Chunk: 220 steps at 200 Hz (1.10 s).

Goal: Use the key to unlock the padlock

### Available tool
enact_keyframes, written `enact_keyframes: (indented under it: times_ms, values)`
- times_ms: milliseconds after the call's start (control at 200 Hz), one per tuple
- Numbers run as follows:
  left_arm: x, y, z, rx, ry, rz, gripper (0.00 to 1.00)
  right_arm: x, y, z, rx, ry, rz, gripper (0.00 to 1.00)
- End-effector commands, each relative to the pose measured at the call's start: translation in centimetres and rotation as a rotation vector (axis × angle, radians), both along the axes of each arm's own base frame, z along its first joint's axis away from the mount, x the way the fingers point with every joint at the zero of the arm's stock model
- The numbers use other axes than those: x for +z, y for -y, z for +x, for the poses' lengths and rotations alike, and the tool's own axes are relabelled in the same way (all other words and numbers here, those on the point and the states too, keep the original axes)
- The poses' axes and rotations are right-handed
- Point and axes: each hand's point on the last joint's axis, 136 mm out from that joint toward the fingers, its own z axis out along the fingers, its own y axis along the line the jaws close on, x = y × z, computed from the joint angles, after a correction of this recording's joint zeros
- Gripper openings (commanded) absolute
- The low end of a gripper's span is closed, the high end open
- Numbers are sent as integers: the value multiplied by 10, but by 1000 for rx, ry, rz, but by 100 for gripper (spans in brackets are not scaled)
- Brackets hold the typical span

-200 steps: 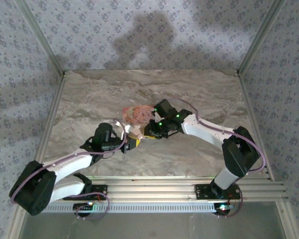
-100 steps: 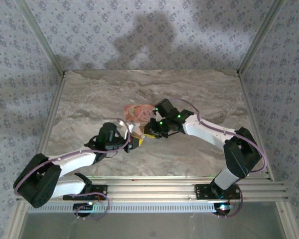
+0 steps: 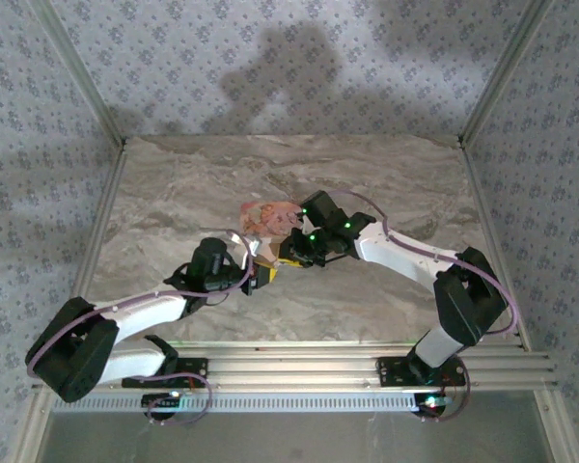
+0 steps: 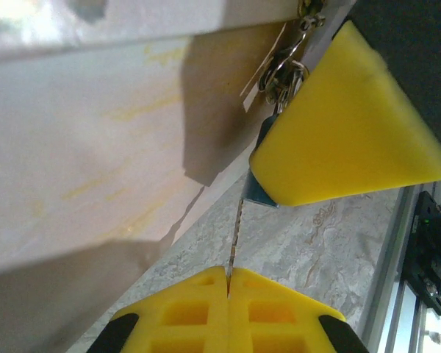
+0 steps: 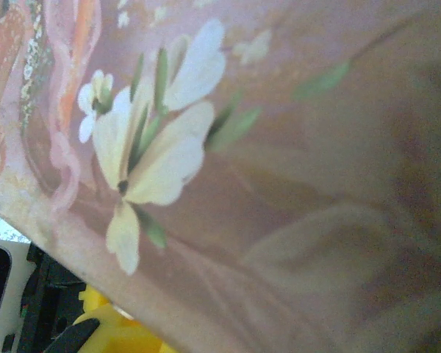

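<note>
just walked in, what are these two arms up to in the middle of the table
They are trying to unlock a padlock. The left gripper is shut on the thin key, whose tip reaches the blue padlock. The padlock sits under a yellow finger of the right gripper. Whether the key is in the keyhole cannot be told. The pink printed box lies right beside them.

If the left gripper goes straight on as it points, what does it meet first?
Probably the padlock, just past the key that the left gripper clamps, tucked against a yellow finger of the right gripper; depth unclear.
</note>
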Motion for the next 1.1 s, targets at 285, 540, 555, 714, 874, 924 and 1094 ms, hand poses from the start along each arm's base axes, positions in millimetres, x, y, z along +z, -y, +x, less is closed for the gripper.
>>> enact_keyframes:
  times_ms: [285,540,555,714,874,924,1094]
  values:
    - [19,8,3,-10,39,-29,0,19,-5,0,4,35,44,0]
    - [13,3,-5,-11,24,-23,0,19,1,2,-9,49,23,0]
    - [13,3,-5,-11,25,-23,0,18,1,2,-9,47,21,0]
    - [18,2,-6,-11,36,-22,0,18,1,2,-11,50,19,0]
    - [18,3,-6,-12,35,-24,0,18,-1,2,-8,48,24,0]
    - [17,3,-5,-14,32,-24,0,19,-1,2,-8,50,27,0]
    - [13,4,-8,-23,20,-22,0,19,-1,3,-12,51,23,0]
